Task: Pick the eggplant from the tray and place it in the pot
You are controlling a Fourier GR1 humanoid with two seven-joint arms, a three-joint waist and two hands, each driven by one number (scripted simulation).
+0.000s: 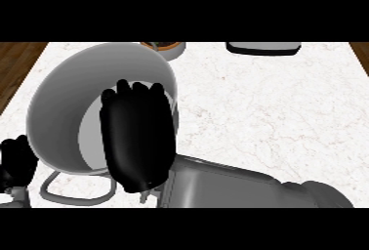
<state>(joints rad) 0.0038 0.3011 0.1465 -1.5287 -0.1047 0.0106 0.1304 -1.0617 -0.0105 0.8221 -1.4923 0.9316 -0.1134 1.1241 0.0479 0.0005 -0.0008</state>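
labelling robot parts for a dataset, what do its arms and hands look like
Both hands are plain black with rounded fingers; the right hand shows whole, the left hand only partly at the view's left edge. The right forearm is a smooth grey shell in rounded segments. No cables or markings show.

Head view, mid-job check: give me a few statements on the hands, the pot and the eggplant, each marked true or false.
1. The right hand hangs over the opening of the pot. True.
2. The eggplant lies in plain sight on the counter. False: no eggplant shows anywhere; the right hand hides much of the pot's inside.
3. The left hand shows at the lower left edge, fingers up. True.
4. The pot stands on the counter's right side. False: it stands on the left.
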